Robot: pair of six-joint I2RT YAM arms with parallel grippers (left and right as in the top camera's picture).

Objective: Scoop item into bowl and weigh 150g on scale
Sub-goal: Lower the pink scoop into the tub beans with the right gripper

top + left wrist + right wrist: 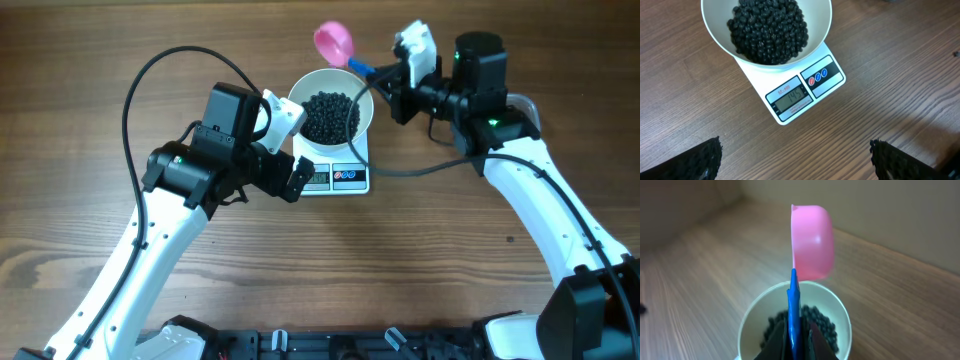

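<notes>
Most of the scale (340, 178) hides under the bowl (330, 148).

Overhead straight down, far; 2 wrist views close, sharing bowl (715, 30).

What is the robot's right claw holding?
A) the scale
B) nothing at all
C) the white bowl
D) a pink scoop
D: the right claw is shut on the blue handle of the pink scoop.
</notes>
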